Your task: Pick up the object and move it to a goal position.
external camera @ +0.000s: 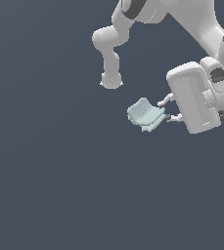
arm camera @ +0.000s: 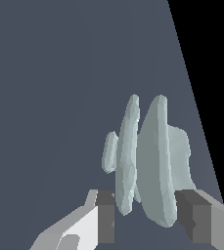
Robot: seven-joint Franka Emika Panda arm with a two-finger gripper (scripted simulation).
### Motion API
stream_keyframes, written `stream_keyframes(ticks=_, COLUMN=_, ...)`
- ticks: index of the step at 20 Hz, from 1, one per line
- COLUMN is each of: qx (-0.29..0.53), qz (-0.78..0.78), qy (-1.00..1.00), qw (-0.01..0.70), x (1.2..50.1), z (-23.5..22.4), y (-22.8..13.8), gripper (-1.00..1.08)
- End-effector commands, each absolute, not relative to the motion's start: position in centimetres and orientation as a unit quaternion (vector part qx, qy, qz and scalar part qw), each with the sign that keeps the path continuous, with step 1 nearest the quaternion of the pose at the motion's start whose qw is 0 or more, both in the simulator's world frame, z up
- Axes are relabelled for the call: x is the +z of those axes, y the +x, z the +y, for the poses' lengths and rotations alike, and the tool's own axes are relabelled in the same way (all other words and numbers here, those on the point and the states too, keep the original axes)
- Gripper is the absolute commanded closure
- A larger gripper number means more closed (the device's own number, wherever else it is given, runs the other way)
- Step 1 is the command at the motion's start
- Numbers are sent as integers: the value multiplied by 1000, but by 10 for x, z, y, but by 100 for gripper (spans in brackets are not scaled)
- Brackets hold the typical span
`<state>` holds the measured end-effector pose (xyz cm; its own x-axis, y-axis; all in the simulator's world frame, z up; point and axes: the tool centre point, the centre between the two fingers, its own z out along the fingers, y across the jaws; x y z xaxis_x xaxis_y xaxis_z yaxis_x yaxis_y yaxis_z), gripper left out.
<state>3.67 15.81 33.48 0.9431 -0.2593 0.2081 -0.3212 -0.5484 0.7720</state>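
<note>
Mint-blue object (external camera: 145, 114) sits clamped between my gripper (external camera: 165, 110) fingers (arm camera: 105, 217), jaws narrowed onto its sides, toward the exterior view's right of centre over the plain slate floor (external camera: 50, 171).

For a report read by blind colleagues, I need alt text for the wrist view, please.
A small pale mint-blue object with thin curved ridges stands between the two dark pads of the white gripper, one pad on each side of its base. Behind it is a plain dark grey-blue surface, with a black area along one edge.
</note>
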Motion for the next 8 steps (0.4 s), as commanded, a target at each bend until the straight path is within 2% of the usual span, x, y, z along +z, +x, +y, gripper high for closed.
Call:
stream_keyframes(ticks=1, qx=35, qz=-165, qy=879, qw=446, x=339, z=160, y=39, gripper=108)
stream_keyframes(ticks=8, qx=35, qz=-165, qy=879, qw=446, x=342, z=162, y=40, gripper=108)
